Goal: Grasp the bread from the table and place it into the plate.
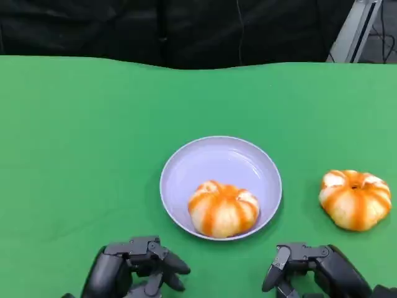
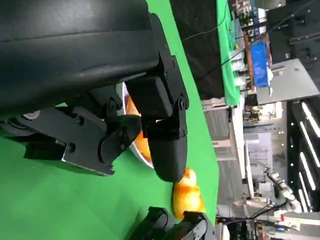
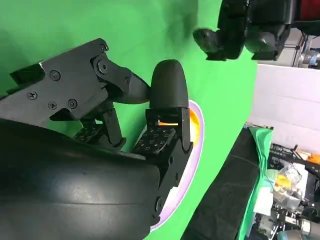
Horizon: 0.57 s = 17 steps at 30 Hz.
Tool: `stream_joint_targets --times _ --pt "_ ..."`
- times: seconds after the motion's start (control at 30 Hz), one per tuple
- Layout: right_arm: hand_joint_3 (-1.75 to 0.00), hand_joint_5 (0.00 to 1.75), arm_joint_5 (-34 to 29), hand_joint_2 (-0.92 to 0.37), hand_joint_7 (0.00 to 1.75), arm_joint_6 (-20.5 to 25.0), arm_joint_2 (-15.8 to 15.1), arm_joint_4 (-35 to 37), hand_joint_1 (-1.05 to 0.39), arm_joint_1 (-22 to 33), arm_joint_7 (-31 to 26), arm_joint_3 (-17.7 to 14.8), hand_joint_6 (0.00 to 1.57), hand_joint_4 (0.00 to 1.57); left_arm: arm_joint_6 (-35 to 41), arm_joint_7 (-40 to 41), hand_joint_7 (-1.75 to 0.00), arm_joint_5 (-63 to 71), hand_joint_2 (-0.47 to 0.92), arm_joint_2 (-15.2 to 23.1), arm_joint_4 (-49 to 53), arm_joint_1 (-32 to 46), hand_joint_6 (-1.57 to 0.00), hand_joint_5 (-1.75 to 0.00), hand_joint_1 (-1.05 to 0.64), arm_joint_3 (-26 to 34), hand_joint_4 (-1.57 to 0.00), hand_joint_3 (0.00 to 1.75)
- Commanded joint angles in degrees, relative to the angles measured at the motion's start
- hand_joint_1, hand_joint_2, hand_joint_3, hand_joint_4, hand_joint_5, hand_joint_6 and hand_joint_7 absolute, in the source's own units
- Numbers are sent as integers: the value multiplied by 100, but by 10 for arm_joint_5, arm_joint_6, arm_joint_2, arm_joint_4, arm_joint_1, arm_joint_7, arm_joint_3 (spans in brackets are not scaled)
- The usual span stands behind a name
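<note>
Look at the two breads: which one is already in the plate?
The bread in the near part of the lilac plate, between the two hands. The other bread lies on the green cloth, apart from the plate, on the robot's right.
</note>
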Motion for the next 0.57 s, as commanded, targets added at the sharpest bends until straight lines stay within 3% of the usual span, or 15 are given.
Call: stream_joint_targets --times 0.03,0.57 --pt "-89 148 4 -65 115 -1 -9 -6 -15 2 0 -3 84 80 -9 19 -112 6 47 11 3 -1 -106 -148 -1 -3 -98 125" --pt "-92 148 9 -64 114 4 -13 -11 -15 5 7 -6 85 81 -8 32 -121 1 48 17 -3 0 -101 -152 -4 -17 -95 125"
